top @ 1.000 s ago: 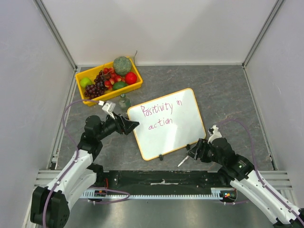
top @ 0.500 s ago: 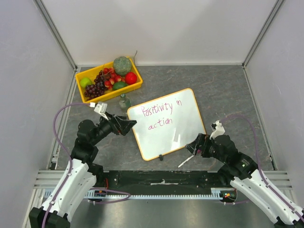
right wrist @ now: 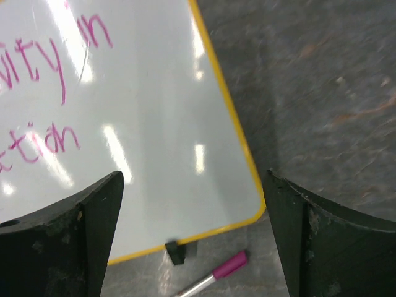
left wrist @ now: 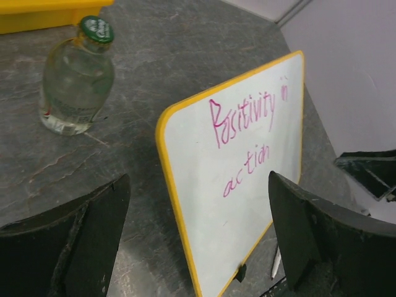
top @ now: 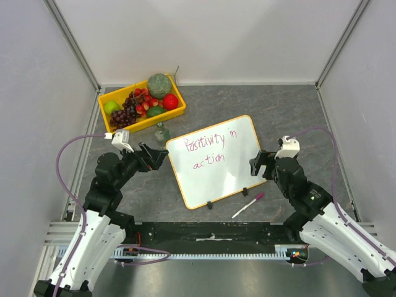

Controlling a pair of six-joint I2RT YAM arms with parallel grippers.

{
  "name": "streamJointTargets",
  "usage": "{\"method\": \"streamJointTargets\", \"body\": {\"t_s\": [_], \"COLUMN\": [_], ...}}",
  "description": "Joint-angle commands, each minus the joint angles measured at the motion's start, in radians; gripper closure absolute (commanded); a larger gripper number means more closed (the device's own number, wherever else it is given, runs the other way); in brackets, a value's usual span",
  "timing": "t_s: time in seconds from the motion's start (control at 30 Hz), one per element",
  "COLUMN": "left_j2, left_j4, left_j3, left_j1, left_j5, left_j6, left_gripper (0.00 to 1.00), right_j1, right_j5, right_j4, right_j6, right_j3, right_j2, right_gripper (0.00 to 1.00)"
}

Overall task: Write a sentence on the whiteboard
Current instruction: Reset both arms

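Released moments ago, the marker (top: 249,205) is laid on the bench (top: 297,124) below the whiteboard (top: 230,178); left fingers (left wrist: 80,247) and right fingers (right wrist: 68,241) are spread wide, empty, the sentence (top: 208,150) judged complete.

The yellow-framed whiteboard (top: 216,162) stands propped up, bearing pink sentence (top: 208,150) "Positivity in action".

The overhead view looked down from behind the arms; both wrist cameras sat close, sharing the yellow-framed white board (top: 218,178).

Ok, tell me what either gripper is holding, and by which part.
Nothing: left gripper and right gripper both open, empty; the marker lies on the table.
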Motion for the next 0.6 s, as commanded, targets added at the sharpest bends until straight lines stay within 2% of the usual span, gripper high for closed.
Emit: {"method": "streamJointTargets", "body": {"t_s": [0.0,0.17,0.27,0.4,0.47,0.57], "left_j2": [-0.001,0.011,0.023,0.060,0.086,0.111], "left_j4": [-0.084,-0.092,-0.048,0.056,0.125,0.257], "left_j3": [0.033,0.031,0.025,0.017,-0.003,-0.043], "left_j1": [0.000,0.000,0.000,0.000,0.000,0.000], "left_j5": [-0.166,-0.336,-0.411,-0.436,-0.430,-0.399], "left_j6": [0.008,0.021,0.040,0.077,0.111,0.177], "left_gripper": [0.03,0.03,0.03,0.03,0.03,0.03], "right_j1": [-0.001,-0.001,-0.001,-0.001,-0.002,-0.025], "right_j5": [0.288,0.480,0.520,0.583,0.652,0.664], "right_j4": [0.182,0.371,0.539,0.774,0.935,1.208], "right_j6": [-0.219,-0.347,-0.465,-0.637,-0.718,-0.781], "right_j3": [0.026,-0.069,-0.123,-0.205,-0.274,-0.380], "right_j2": [-0.013,-0.081,-0.107,-0.063,0.000,0.110], "right_gripper": [0.02,0.02,0.02,0.02,0.02,0.02]}}
